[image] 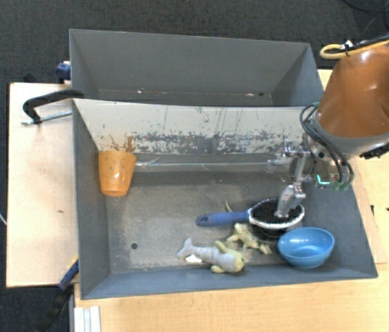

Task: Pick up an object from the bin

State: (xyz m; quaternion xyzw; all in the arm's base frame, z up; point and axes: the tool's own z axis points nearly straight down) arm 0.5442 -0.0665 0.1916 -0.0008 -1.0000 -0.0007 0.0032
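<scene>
My gripper (289, 206) hangs at the right side of the bin, its fingertips just above a round black brush head with a white rim (275, 218). A blue handle (220, 218) sticks out of that brush to the left. A blue bowl (306, 247) sits right below the brush, near the bin's front right corner. The fingers point down and look close together, with nothing visible between them.
A grey toy shark (211, 254) and a yellowish toy figure (244, 241) lie along the front wall, left of the bowl. An orange cup (115, 172) lies on its side at the far left. The arm's orange cover is above the right rim.
</scene>
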